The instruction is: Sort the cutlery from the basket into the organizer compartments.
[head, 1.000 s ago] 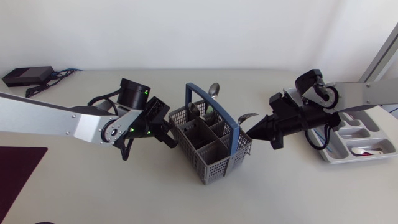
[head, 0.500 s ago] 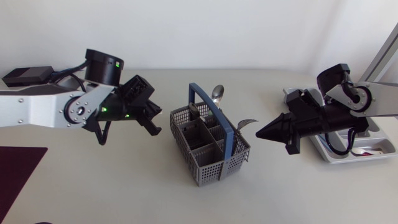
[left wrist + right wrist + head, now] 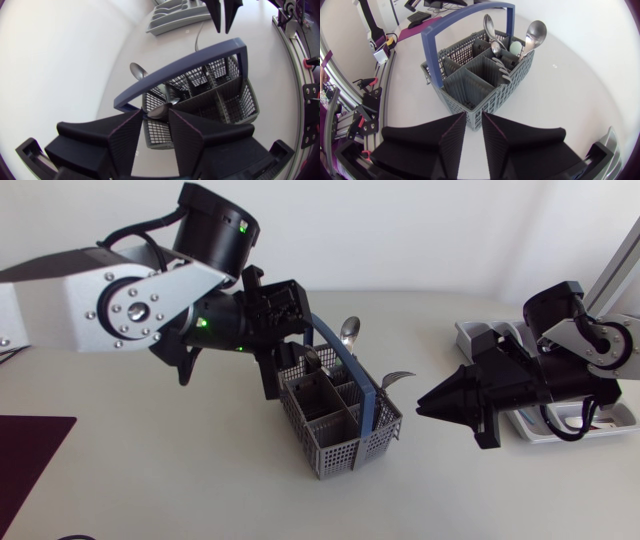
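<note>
**Left pincer over the basket, nothing lifted yet**

The left pincer point(image 3: 156, 119) hangs moderately apart over the back corner of the basket point(image 3: 335, 450), with a spoon point(image 3: 162, 108) just ahead of its tips. Its fingers could catch the blue handle point(image 3: 350, 375) or the grid wall and shove or tip the basket across the worktop. The right pincer point(image 3: 425, 401), down to a narrow slit and holding nothing, points at the basket's far side, so the arms could meet. The organizer point(image 3: 468, 330) sits behind it. No brand or writing is legible.
</note>
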Controlling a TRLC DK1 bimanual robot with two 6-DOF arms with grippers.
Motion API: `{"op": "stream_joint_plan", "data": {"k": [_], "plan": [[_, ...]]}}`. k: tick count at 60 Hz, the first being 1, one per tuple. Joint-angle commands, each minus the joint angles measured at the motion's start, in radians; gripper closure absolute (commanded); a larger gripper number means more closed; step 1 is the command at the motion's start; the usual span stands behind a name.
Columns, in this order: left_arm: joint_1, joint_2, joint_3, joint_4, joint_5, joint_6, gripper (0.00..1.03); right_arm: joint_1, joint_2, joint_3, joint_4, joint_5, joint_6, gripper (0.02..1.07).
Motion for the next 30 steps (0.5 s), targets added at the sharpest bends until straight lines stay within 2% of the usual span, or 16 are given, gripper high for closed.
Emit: {"op": "stream_joint_plan", "data": {"k": [1, 18, 30], "plan": [[-0.002, 0.04, 0.068, -0.028, -0.004, 0.058, 0.57, 0.007, -0.02, -0.035, -0.015, 0.001, -0.027, 0.76], [-0.008, 0.115, 0.104, -0.095, 0.0, 0.227, 0.57, 0.016, -0.027, -0.04, -0.033, 0.001, -0.045, 0.76], [-0.005, 0.166, 0.151, -0.106, -0.004, 0.322, 0.57, 0.025, -0.02, -0.048, -0.033, -0.002, -0.051, 0.76]]}}
